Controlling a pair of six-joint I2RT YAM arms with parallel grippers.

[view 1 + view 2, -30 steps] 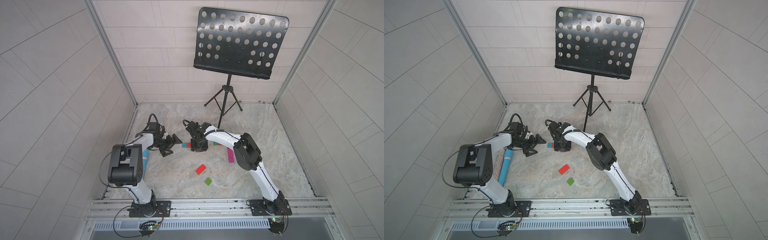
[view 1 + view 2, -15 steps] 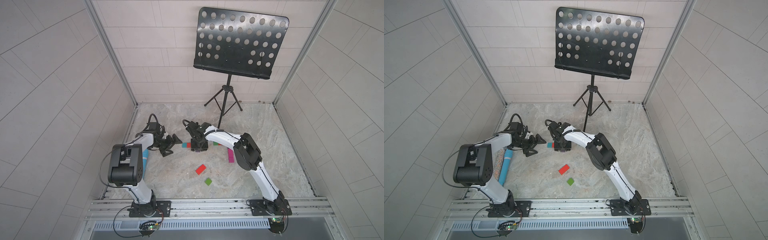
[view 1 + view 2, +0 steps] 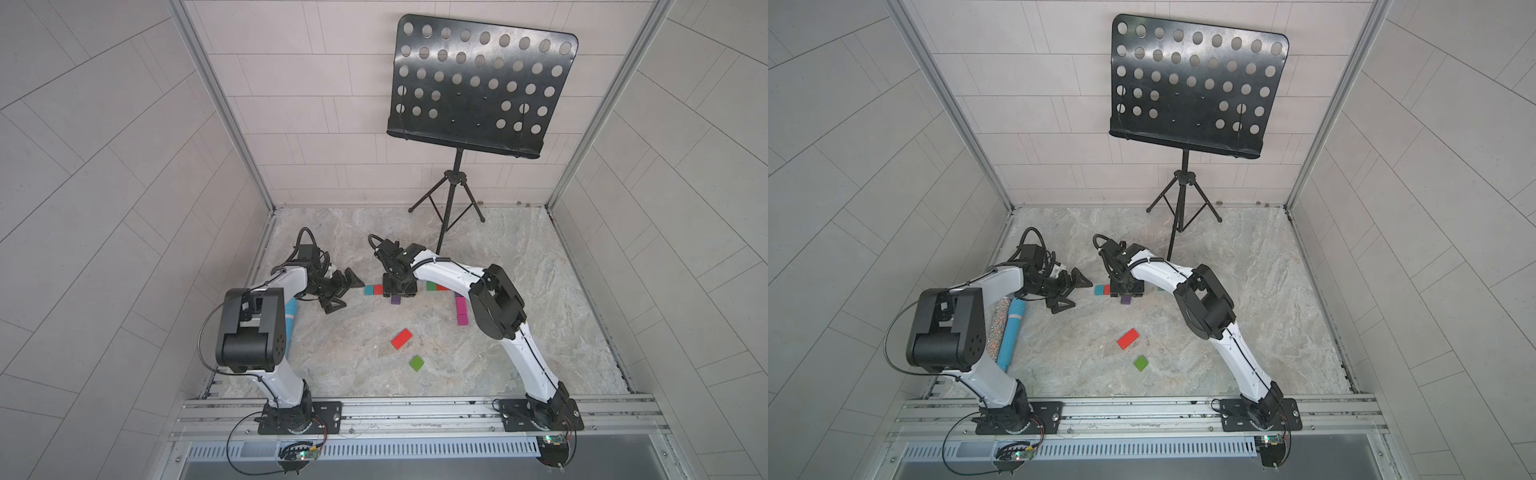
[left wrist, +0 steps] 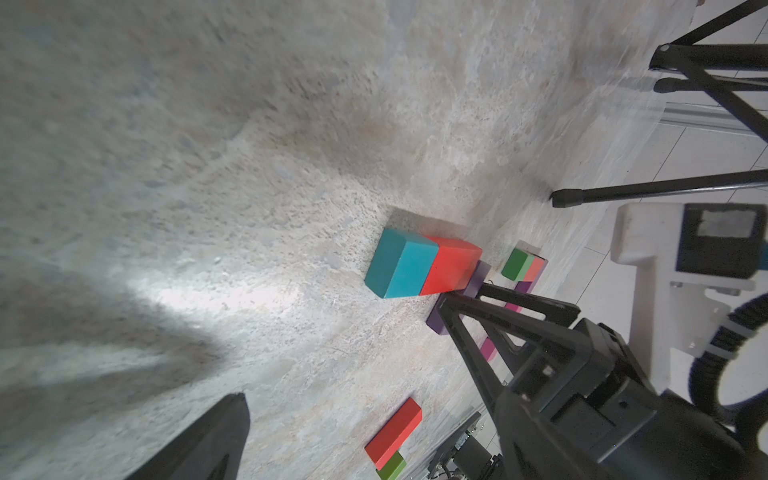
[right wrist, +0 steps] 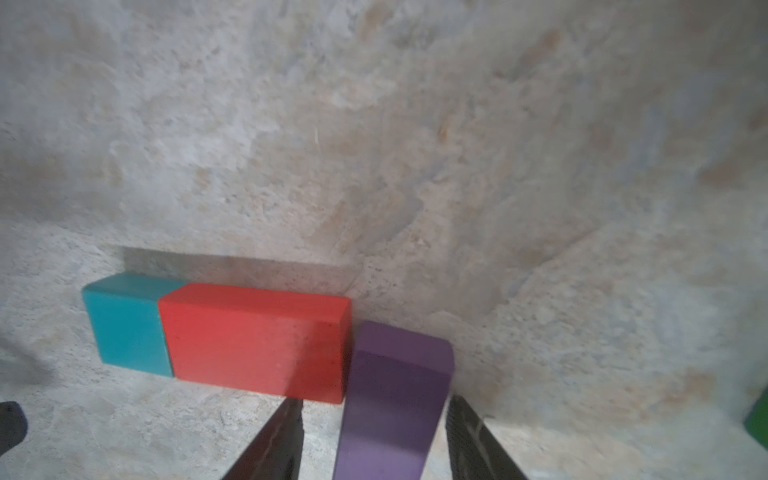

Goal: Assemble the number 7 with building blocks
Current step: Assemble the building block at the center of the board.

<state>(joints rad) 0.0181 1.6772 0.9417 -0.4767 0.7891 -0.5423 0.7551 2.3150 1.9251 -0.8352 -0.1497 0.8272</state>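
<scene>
A teal block (image 3: 369, 289) and a red block (image 3: 378, 289) lie end to end in a row. A purple block (image 5: 395, 399) lies flat on the floor, crosswise, its far end beside the red block (image 5: 253, 336). My right gripper (image 5: 372, 401) straddles it, open, with a gap at each finger; it also shows in both top views (image 3: 398, 291) (image 3: 1127, 291). Further right, a green block (image 3: 431, 286) heads a magenta stem (image 3: 460, 309). A red block (image 3: 401, 338) and a green block (image 3: 416, 363) lie loose nearer the front. My left gripper (image 3: 347, 295) stands wide open and holds nothing, left of the teal block.
A black music stand's tripod (image 3: 446, 208) stands behind the row, one foot close to my right arm. A glittery cylinder (image 3: 998, 328) and a blue tube (image 3: 1014, 328) lie along the left wall under my left arm. Walls close in the floor on three sides.
My right gripper's jaws have eased a little wider around the purple block. My right arm has shifted slightly; neither my left arm nor any block has visibly shifted.
</scene>
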